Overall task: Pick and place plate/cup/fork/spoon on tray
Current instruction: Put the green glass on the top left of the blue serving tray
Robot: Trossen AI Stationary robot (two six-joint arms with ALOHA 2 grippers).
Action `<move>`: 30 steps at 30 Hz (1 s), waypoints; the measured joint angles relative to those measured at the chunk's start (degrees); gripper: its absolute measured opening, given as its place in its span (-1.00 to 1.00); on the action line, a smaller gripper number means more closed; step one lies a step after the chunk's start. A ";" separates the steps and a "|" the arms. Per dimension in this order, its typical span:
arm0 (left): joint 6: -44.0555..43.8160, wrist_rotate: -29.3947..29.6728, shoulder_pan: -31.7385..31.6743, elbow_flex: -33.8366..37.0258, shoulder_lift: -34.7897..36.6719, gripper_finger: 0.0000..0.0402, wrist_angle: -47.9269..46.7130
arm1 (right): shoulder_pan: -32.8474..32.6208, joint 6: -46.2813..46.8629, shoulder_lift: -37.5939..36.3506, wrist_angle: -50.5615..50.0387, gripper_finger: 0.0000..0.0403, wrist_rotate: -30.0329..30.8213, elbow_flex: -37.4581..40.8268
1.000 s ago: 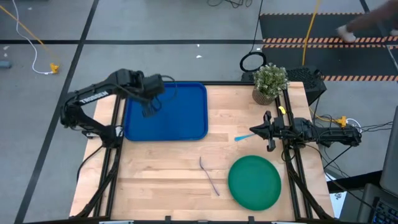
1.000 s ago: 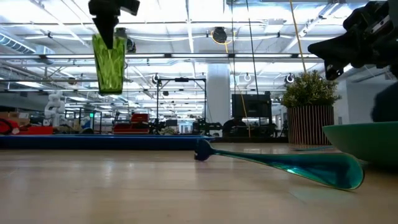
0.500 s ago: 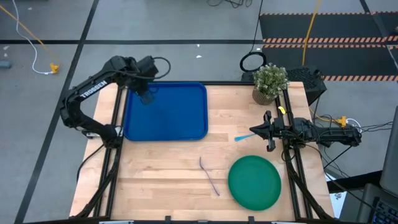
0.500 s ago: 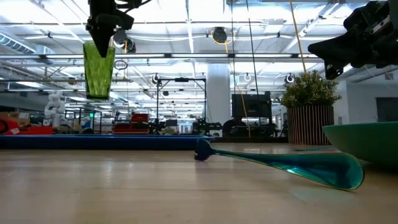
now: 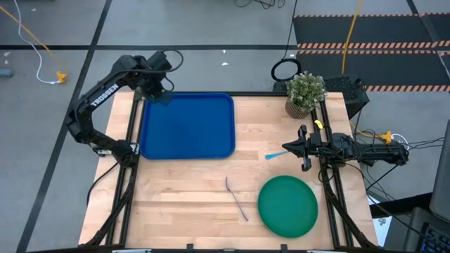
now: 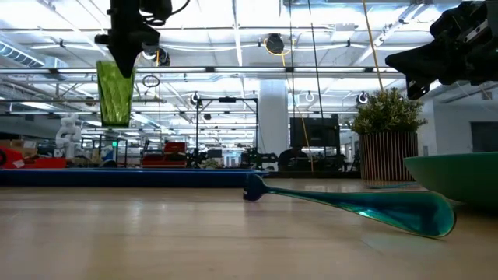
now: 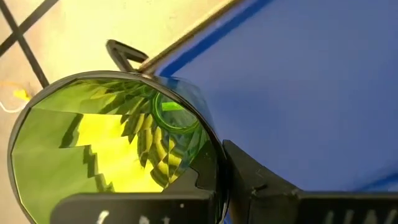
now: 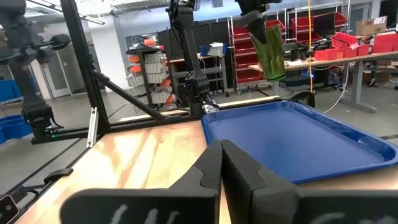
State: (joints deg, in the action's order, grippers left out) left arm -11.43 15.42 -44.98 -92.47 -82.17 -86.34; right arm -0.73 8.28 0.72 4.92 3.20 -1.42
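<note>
High view: left hand [image 5: 159,93] grips cup [image 6: 114,93] upright above tray's [image 5: 204,133] far-left corner (right hand [image 5: 294,147] shut, empty).

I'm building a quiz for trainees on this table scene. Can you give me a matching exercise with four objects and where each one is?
Things:
1. dark-green translucent cup
2. round green plastic plate
3. bright-blue rectangular tray
4. slim pale fork

Places:
A. on the wood, just left of the plate
B. held in the air by the left end effector
C. table's near right part
D. table's far left part

Pairs: 1-B, 2-C, 3-D, 4-A
</note>
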 joint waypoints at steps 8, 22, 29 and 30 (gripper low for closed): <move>-3.74 -0.20 -3.25 1.02 0.05 -0.96 2.38 | -0.01 0.00 0.00 0.00 -1.00 -0.02 -0.01; 0.40 -3.89 -5.91 19.56 -0.02 -0.93 17.23 | 0.00 0.01 0.01 -0.01 -1.00 -0.02 -0.01; 2.14 -6.45 -9.72 23.39 -0.02 -0.96 20.06 | 0.00 -0.01 0.00 -0.01 -1.00 -0.02 0.00; 2.42 -6.45 -10.06 23.69 -0.02 -0.95 20.58 | 0.00 -0.01 0.00 -0.01 -1.00 -0.02 -0.01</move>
State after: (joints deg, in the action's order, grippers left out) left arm -9.02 8.97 -55.04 -68.77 -82.19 -65.76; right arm -0.73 8.27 0.72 4.91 3.18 -1.43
